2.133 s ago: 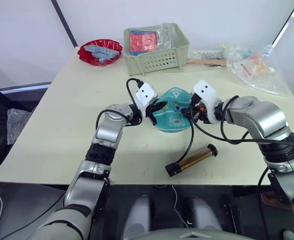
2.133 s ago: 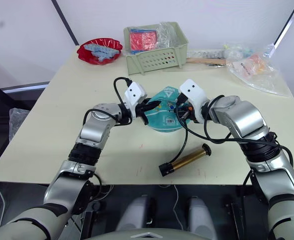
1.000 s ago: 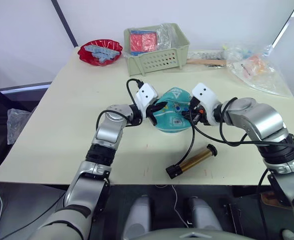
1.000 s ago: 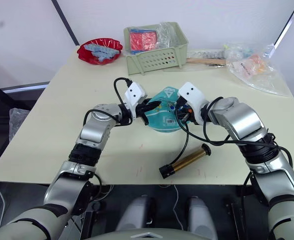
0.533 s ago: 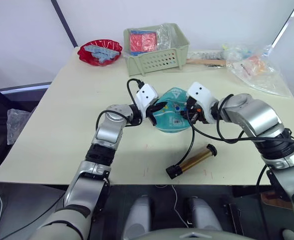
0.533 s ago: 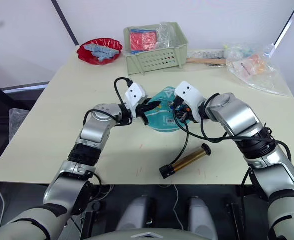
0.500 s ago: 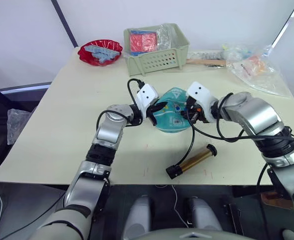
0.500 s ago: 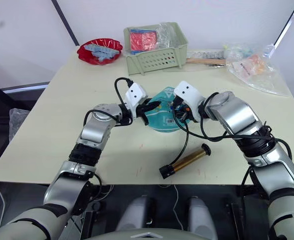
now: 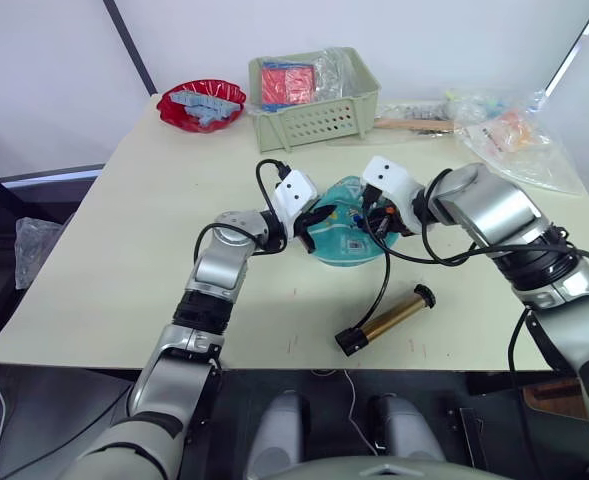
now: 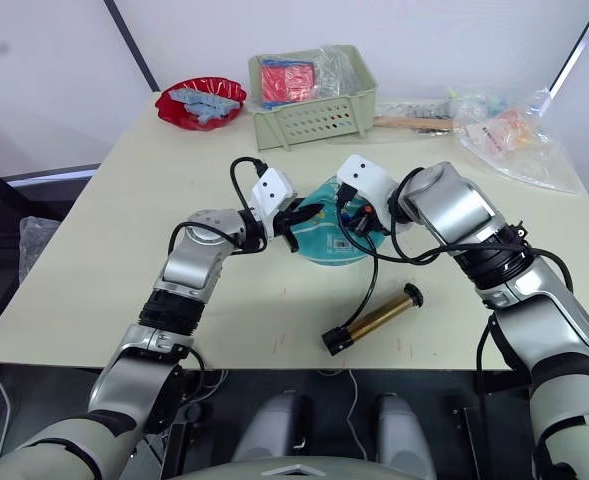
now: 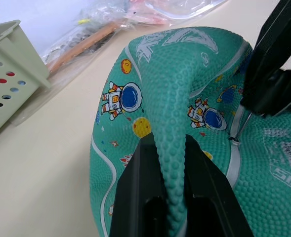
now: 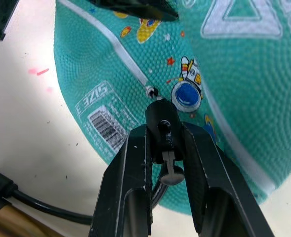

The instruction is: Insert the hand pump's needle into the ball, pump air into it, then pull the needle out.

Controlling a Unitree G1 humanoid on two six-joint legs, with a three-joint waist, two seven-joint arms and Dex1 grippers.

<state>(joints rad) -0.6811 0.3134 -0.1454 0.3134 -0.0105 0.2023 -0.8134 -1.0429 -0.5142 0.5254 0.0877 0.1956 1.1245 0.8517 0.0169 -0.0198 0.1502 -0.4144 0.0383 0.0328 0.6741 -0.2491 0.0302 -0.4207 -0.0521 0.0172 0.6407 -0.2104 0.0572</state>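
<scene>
- While lying loose on the cream desk (image 9: 124, 250) nearest the front edge, gold-bronze hand pump with black ends (image 9: 386, 320) angled with its T-handle end toward the right and away, touched by neither end effector; thin black hose (image 9: 382, 280) curving up from its near end toward the ball.
- Farther in, at mid-desk: slack teal-turquoise rubber ball with white seams and cartoon astronaut prints (image 9: 346, 232), flanked by both arms.
- Left end effector (image 11: 168, 197) pinched shut on a raised fold of the ball's pebbled skin, steadying it from the left.
- Right end effector (image 12: 166, 148) clamped on the black fitting carrying the thin metal needle (image 11: 239, 127), the arm nearer the valve.
- Key relation: needle's long axis running straight ahead of the right fingers, tip at the small valve hole (image 12: 150, 91) on a white seam beside the label patch; seated or merely touching, cannot tell. Probably a short push along that same axis remaining.
- Beyond, toward the far edge: pale green slotted basket (image 9: 314, 115), red dish (image 9: 201, 104), clear plastic bags (image 9: 514, 135).
</scene>
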